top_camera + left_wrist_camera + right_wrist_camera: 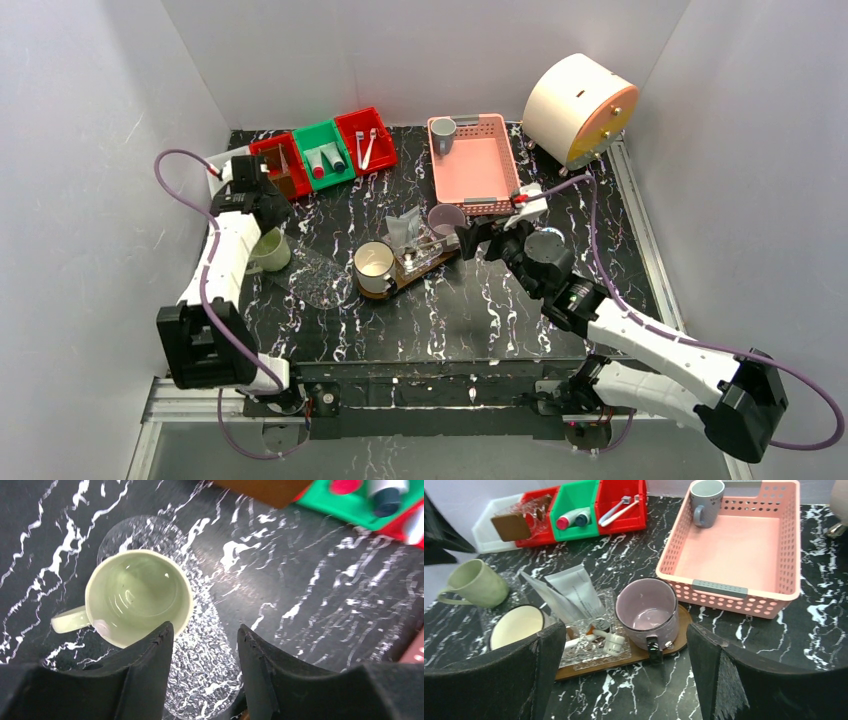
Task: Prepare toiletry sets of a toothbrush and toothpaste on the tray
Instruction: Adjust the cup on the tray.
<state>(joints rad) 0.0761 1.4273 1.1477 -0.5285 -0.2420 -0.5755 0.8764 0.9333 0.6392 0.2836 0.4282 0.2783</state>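
Tray, a flat dark-brown wooden board with rounded ends [624, 661], lies mid-table just ahead of the right gripper [624, 630], whose jaws are spread wide and empty. Framed between them: a lilac ceramic mug [647, 610] on the tray's right end, a crinkled clear plastic bag [594, 647] of small white items at its middle, and a cream-lined mug [516, 625] at its left end. Left gripper [205, 627]: jaws parted, nothing between them, just beside a pale green ceramic mug [137, 597] standing on a textured clear plastic sheet [200, 645], off the tray. Farther back, a pink slatted plastic basket [744, 540] holds a grey mug [705, 500].
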